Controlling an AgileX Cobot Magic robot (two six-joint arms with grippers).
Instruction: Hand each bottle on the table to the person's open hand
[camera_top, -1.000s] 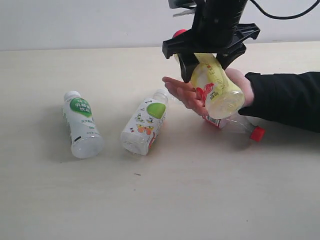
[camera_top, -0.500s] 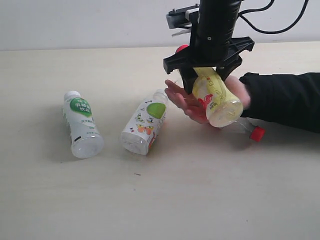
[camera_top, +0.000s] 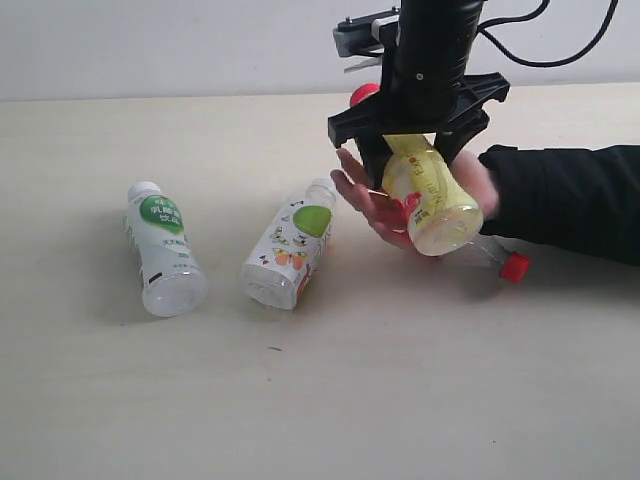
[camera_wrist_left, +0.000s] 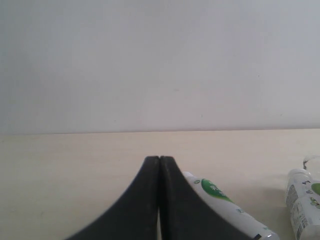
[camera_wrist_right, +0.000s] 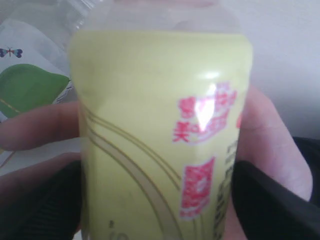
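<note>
My right gripper (camera_top: 410, 150) is open around the yellow-green bottle (camera_top: 430, 195), which is tilted with its red cap pointing away. The bottle rests against the person's open hand (camera_top: 365, 205). In the right wrist view the bottle (camera_wrist_right: 160, 140) fills the frame between the black fingers (camera_wrist_right: 45, 205), with the hand (camera_wrist_right: 272, 145) behind it. The clear red-capped bottle (camera_top: 495, 258) lies on the table (camera_top: 400, 400) under the wrist. Two white-capped bottles (camera_top: 163, 250) (camera_top: 292, 247) lie to the left. My left gripper (camera_wrist_left: 159, 161) is shut on nothing, with a white-capped bottle (camera_wrist_left: 220, 200) just beyond it.
The person's black sleeve (camera_top: 570, 200) reaches in from the right edge. A black cable (camera_top: 560, 32) hangs behind my right arm. A pale wall runs along the table's far edge. A second white-capped bottle (camera_wrist_left: 302, 200) shows at the edge of the left wrist view.
My right gripper has lowered the yellow-green bottle onto the palm. The hand's fingers have lifted toward the bottle. The other bottles have not moved.
</note>
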